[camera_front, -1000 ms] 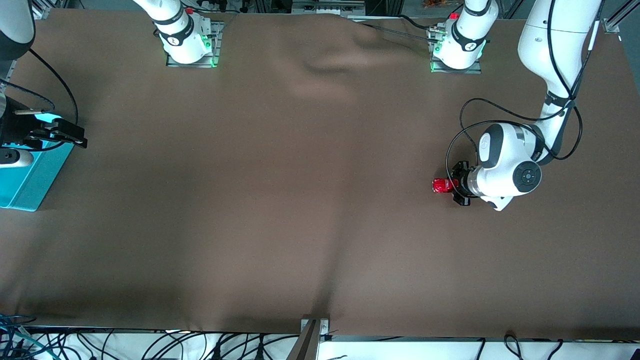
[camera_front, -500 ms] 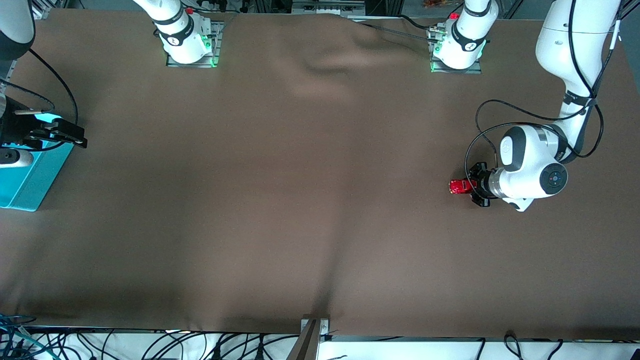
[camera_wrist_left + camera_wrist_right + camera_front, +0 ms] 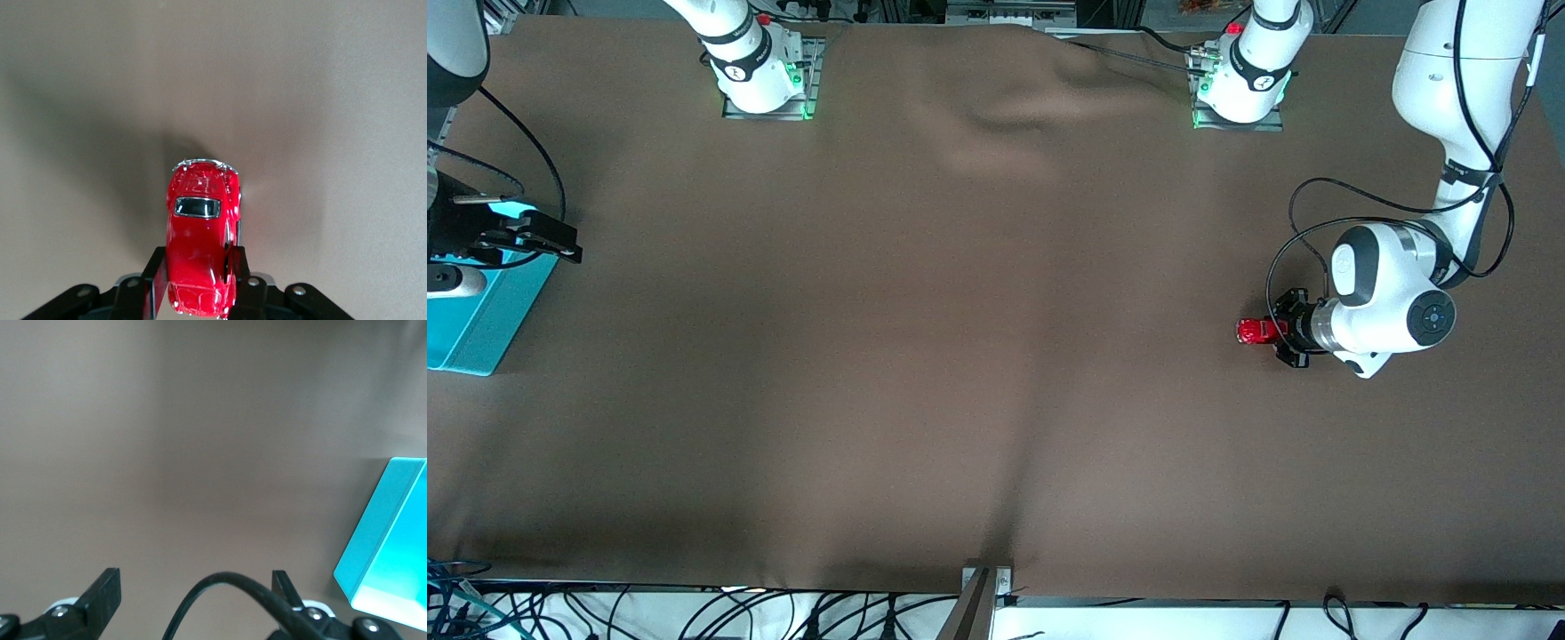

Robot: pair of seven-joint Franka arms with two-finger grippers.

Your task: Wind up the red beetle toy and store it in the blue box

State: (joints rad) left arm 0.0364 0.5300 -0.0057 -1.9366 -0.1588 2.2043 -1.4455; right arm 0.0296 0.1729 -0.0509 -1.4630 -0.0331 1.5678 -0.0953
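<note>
Our left tool (image 3: 1272, 331) pinches the beetle (image 3: 1252, 332) by its flanks, low on the tabletop (image 3: 960, 356) toward the left arm's end. It looks light, stiff and glossy, likely slippery. Our right tool (image 3: 193, 590) waits spread above the box (image 3: 480, 320).

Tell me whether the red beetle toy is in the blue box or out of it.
Out. The left gripper is shut on the red beetle toy at the left arm's end; the blue box sits at the right arm's end.

I'm seeing glossy white rounded arm shells (image 3: 1387, 293) with grey joint caps, looping black cables (image 3: 1294, 240), and matte black two-finger grippers (image 3: 1282, 331).
</note>
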